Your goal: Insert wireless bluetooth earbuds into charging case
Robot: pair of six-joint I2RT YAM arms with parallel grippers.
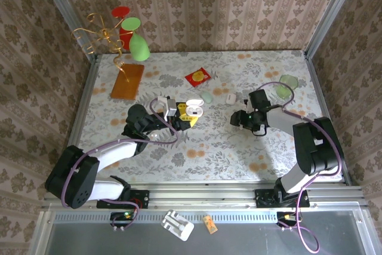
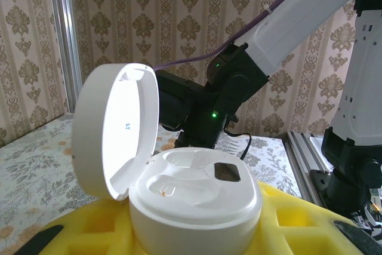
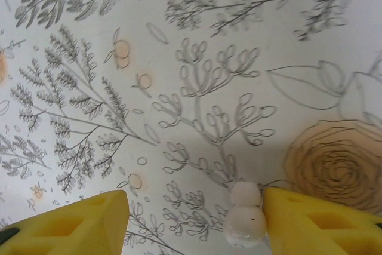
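Top external view: table (image 1: 239,147) under a flower-print cloth; patterned wallpaper on the walls around it
Left arm (image 1: 113,150): reaches from the near left corner toward the middle of the table
Right arm (image 1: 298,126): bends in from the near right; its tip points left
Orange panel (image 1: 127,80): lies flat at the far left, well apart from both arms
Left gripper (image 1: 186,114): closed on the charging case; yellow pads (image 2: 298,225) sit against both sides of the base
Charging case (image 2: 197,201): white, round, held upright near the table's middle; lid (image 2: 113,129) swung up and open at the left of the left wrist view
Right gripper (image 3: 194,225): jaws apart, low over the cloth, clamping nothing
Earbud (image 3: 245,222): tiny white piece lying on the cloth between the right gripper's pads; just beside the pad at the right of the right wrist view; whether they touch, cannot tell
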